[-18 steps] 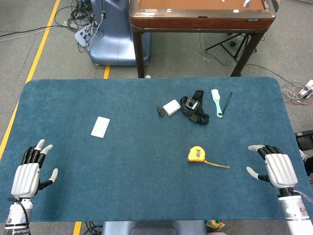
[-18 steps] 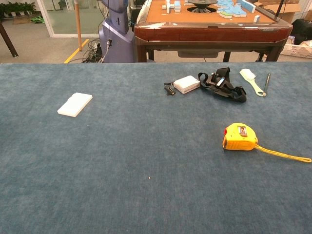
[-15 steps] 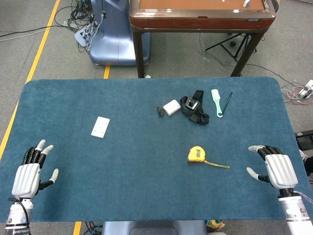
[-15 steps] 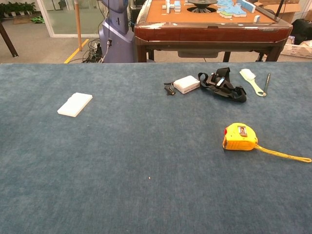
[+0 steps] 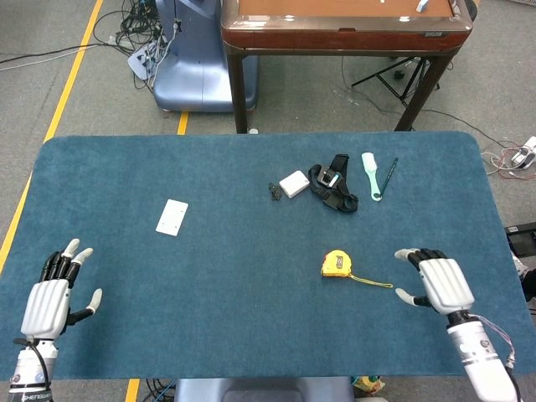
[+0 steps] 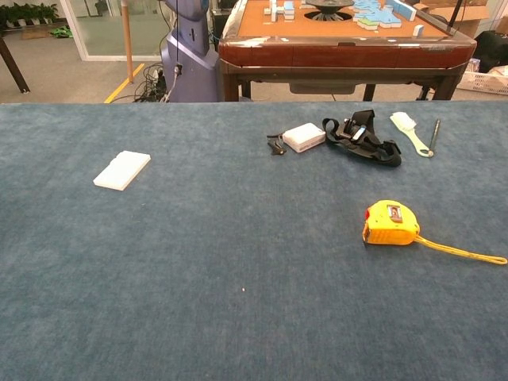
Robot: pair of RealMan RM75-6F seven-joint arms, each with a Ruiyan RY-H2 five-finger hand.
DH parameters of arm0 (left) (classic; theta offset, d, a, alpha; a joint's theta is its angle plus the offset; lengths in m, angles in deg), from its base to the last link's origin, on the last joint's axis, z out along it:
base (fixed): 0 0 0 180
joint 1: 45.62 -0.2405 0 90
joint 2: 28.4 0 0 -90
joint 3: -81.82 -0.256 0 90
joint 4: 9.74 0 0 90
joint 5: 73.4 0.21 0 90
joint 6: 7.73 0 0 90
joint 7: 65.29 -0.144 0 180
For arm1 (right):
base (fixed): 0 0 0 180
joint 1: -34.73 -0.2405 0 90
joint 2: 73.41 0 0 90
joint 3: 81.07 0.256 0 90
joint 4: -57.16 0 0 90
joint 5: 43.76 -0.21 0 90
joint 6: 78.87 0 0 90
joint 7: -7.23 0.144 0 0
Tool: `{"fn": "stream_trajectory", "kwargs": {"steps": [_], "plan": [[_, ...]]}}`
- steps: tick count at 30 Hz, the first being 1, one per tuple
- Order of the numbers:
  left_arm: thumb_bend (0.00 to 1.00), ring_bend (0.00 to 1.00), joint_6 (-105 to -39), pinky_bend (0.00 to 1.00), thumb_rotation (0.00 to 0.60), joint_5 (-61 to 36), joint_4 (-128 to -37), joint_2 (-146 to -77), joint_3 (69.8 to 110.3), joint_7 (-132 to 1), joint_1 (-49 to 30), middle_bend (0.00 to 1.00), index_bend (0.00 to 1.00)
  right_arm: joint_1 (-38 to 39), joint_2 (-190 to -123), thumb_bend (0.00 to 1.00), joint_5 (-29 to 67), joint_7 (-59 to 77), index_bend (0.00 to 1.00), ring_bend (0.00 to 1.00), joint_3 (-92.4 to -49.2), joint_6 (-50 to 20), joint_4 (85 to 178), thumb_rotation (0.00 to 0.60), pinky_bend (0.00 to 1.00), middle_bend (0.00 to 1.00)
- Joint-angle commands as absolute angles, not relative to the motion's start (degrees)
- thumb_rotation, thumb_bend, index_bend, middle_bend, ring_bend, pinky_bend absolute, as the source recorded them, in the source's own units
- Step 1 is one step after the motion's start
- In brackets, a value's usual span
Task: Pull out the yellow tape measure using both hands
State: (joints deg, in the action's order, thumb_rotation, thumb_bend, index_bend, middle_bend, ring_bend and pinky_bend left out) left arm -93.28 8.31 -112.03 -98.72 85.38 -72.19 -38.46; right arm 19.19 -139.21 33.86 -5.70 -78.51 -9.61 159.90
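The tape measure lay flat on the blue table, right of centre, with a short yellow tail trailing off toward my right side. My right hand hovered just past the end of that tail, palm down, fingers spread and holding nothing; it touched neither the case nor the tail. My left hand sat well apart at the near left corner, fingers also spread and empty. Only the head view showed my hands.

Bare cloth lay between my right hand and the case, and a wide bare stretch ran from the case across to my left hand. The near edge of the table was close behind both wrists; the right edge lay a little beyond my right hand.

Farther back, well apart from the tape measure, a cluster sat together: a small white box with a small dark clip just beside it, a black strap, a pale green brush and a dark pen. A flat white card lay alone on the left half. None of these stood between either hand and the tape measure. Beyond the far edge stood a brown table and a blue-grey base with cables on the floor.
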Motion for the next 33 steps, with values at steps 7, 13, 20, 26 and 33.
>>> {"fn": "stream_trajectory", "kwargs": {"steps": [7, 13, 20, 26, 33], "plan": [[0.35, 0.0, -94.1, 0.0, 0.6, 8.0, -112.3, -98.4, 85.5, -72.7, -39.3, 0.0, 0.13, 8.8, -147.4, 0.22, 25.2, -14.2, 0.26, 0.28, -74.9, -22.5, 155.9, 0.6, 0.29, 0.3], [0.35, 0.0, -94.5, 0.0, 0.6, 8.1, -112.4, -98.4, 85.6, -72.7, -39.7, 0.0, 0.13, 4.6, -151.6, 0.2, 20.6, -17.9, 0.25, 0.27, -74.0, -26.1, 151.9, 0.6, 0.29, 0.29], [0.34, 0.0, -94.2, 0.0, 0.6, 7.8, -112.3, -98.5, 85.7, -72.3, -39.8, 0.0, 0.13, 2.2, -154.5, 0.2, 17.4, -20.3, 0.25, 0.27, -74.6, -27.6, 147.9, 0.6, 0.29, 0.29], [0.34, 0.0, -93.7, 0.0, 0.6, 7.5, -112.1, -98.9, 85.9, -72.5, -39.7, 0.0, 0.13, 1.1, -155.9, 0.2, 16.1, -20.7, 0.25, 0.27, -75.3, -28.3, 145.7, 0.6, 0.29, 0.3], [0.34, 0.0, -93.1, 0.0, 0.6, 7.2, -111.9, -99.5, 86.2, -72.6, -39.3, 0.0, 0.13, -0.1, -157.4, 0.2, 15.7, -20.0, 0.25, 0.27, -75.6, -29.0, 143.8, 0.6, 0.29, 0.3]]}}
